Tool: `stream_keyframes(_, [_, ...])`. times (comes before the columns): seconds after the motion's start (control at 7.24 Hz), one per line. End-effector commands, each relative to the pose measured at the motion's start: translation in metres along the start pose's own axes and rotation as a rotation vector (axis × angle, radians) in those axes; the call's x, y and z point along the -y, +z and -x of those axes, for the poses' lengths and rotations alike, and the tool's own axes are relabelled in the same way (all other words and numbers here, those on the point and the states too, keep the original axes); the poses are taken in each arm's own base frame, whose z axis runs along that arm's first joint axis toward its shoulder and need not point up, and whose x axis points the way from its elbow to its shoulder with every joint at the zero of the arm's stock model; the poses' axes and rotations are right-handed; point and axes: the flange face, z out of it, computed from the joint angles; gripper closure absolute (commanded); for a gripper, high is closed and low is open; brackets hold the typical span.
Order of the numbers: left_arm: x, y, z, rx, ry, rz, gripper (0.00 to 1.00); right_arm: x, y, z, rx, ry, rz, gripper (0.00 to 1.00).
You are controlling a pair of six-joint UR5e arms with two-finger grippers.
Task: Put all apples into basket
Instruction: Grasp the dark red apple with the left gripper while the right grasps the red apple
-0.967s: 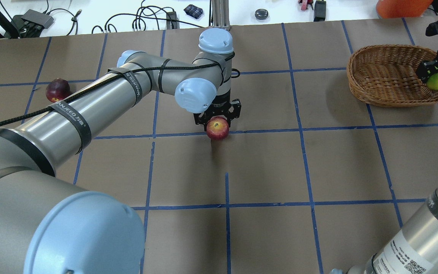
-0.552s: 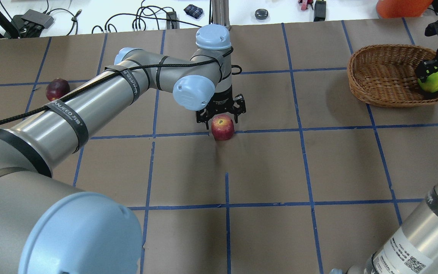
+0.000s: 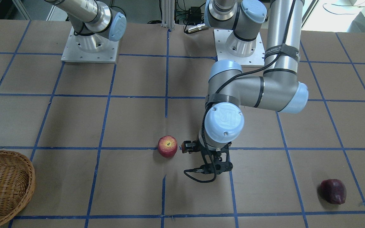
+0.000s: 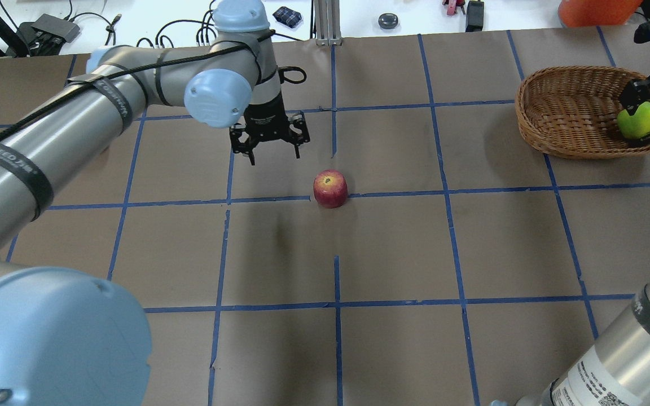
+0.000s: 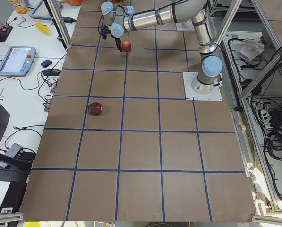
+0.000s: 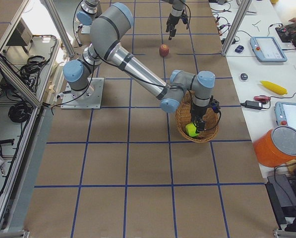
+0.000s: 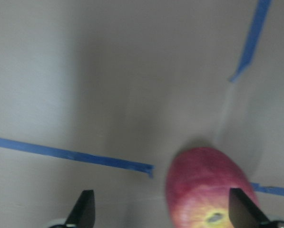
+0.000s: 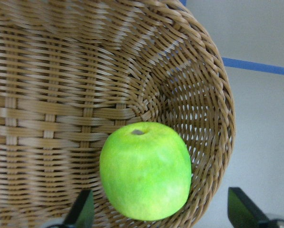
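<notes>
The red apple [image 4: 330,188] is sitting round and glossy on the matte brown paper of the table [image 4: 404,254], touching a blue tape line, its yellowish stem end facing up. A second ago the left gripper [image 4: 273,152] was straddling it. Now that gripper is hanging farther back and off to the left, well clear of the fruit, its black fingers spread and carrying nothing. Out on the left, the dark maroon apple [image 3: 333,191] is lying alone and slightly lumpy. At the far right, the lime green apple [image 4: 641,120] is no longer being carried. It is resting smooth and shiny inside the oval wicker basket [image 4: 565,110], against the woven wall under the thick braided rim. The right gripper [image 8: 161,213] is hovering just above it, fingers apart and not touching it.
</notes>
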Motion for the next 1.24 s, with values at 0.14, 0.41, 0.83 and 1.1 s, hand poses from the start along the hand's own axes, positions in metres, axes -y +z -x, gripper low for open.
stream_keyframes(0.14, [0.039, -0.039, 0.15, 0.1, 0.087, -0.064, 0.0, -0.013, -0.119, 0.097, 0.138, 0.059, 0.038, 0.0])
stream_keyframes(0.41, [0.094, -0.025, 0.245, 0.092, 0.043, -0.11, 0.0, -0.019, -0.18, 0.201, 0.286, 0.16, 0.07, 0.0])
stream_keyframes(0.83, [0.173, -0.01, 0.32, 0.252, 0.207, -0.126, 0.0, -0.019, -0.214, 0.389, 0.389, 0.289, 0.138, 0.0])
stream_keyframes(1.1, [0.191, 0.02, 0.371, 0.247, 0.219, -0.096, 0.0, -0.008, -0.197, 0.488, 0.427, 0.346, 0.113, 0.0])
